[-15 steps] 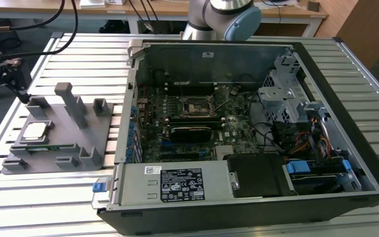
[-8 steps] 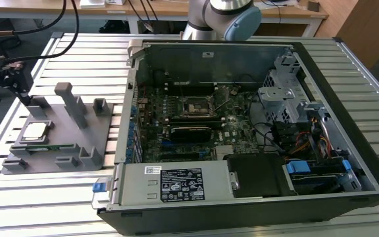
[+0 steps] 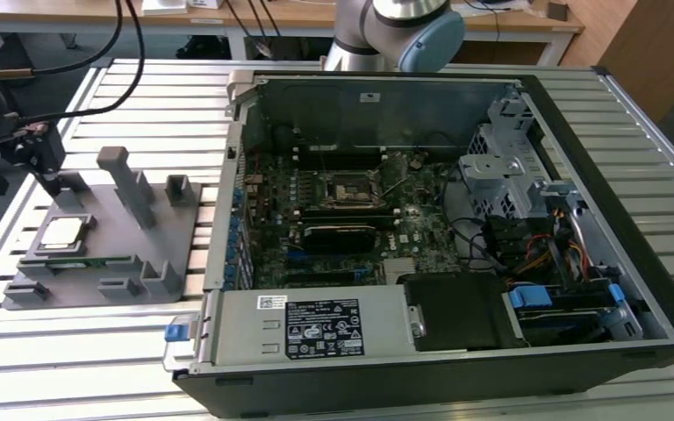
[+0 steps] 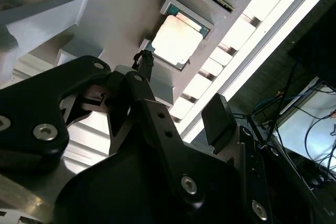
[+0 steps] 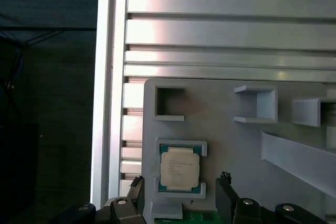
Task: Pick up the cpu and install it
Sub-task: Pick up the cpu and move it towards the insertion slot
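The cpu (image 3: pixel 60 232), a small square chip with a pale silvery top, lies flat in its recess on the grey plastic tray (image 3: pixel 138 250) at the exterior view's left. It also shows in both wrist views as the cpu (image 5: pixel 179 169) and the cpu (image 4: pixel 177 40). My gripper (image 3: pixel 50 180) hangs just above the tray's far corner, close to the chip. In the first wrist view the gripper (image 5: pixel 181 184) is open, its black fingertips (image 5: pixel 226 181) standing apart wider than the chip and holding nothing. The motherboard socket (image 3: pixel 349 189) sits inside the open computer case.
The open computer case (image 3: pixel 571 219) lies on the slatted aluminium table (image 3: pixel 91 360), right of the tray. Upright grey posts (image 3: pixel 126 180) rise from the tray beside the chip. A green memory stick (image 3: pixel 80 260) lies in the tray's near slot. Cables (image 3: pixel 126 44) hang at the back left.
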Controlling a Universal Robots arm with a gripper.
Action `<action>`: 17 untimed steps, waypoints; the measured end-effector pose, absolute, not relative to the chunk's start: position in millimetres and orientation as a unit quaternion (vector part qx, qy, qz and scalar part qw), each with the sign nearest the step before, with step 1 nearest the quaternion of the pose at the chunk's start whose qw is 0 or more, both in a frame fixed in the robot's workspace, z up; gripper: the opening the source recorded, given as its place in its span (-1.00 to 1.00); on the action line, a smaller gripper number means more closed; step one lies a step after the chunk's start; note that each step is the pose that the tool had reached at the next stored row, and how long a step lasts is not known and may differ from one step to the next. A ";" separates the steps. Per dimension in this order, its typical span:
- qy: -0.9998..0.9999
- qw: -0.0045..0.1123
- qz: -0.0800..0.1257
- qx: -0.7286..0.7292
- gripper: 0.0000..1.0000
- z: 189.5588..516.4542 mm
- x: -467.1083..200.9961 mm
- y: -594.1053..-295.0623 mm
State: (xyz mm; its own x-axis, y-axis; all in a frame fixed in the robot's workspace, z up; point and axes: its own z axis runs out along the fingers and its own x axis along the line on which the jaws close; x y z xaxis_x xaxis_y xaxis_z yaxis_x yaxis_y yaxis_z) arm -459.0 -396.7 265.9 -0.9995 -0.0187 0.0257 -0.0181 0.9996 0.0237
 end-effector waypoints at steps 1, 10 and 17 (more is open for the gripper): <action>-1.000 0.013 -0.012 0.009 0.29 264.3 -459.1 -396.8; -1.000 0.013 -0.013 0.009 0.29 254.4 -462.0 -400.2; -1.000 0.013 -0.015 0.017 0.29 246.2 -462.9 -402.7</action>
